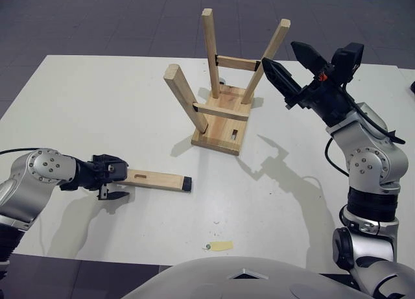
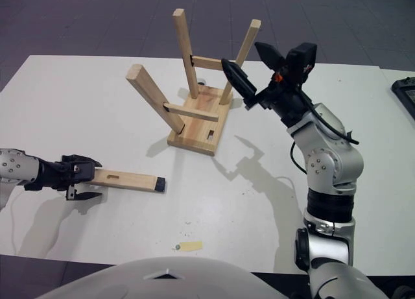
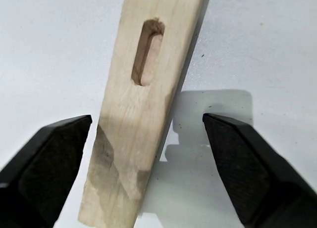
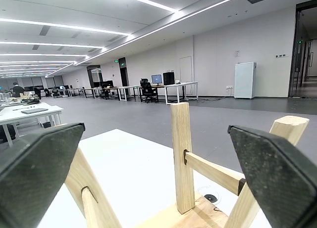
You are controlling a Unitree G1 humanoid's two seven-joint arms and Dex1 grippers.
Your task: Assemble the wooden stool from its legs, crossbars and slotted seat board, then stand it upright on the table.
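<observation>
table [image 1: 78, 104]: white | stool [image 1: 224, 129]: upside down at table's middle, three legs [image 1: 209, 46] pointing up | right gripper [image 1: 279, 54]: raised just beside stool's right side, fingers apart | loose leg [image 1: 155, 179]: flat, front left | left gripper [image 1: 122, 179]: fingers apart, one at each side of loose leg's end

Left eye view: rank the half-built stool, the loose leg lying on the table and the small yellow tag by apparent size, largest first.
1. the stool
2. the loose leg
3. the yellow tag, nearest the camera yet clearly the smallest
</observation>
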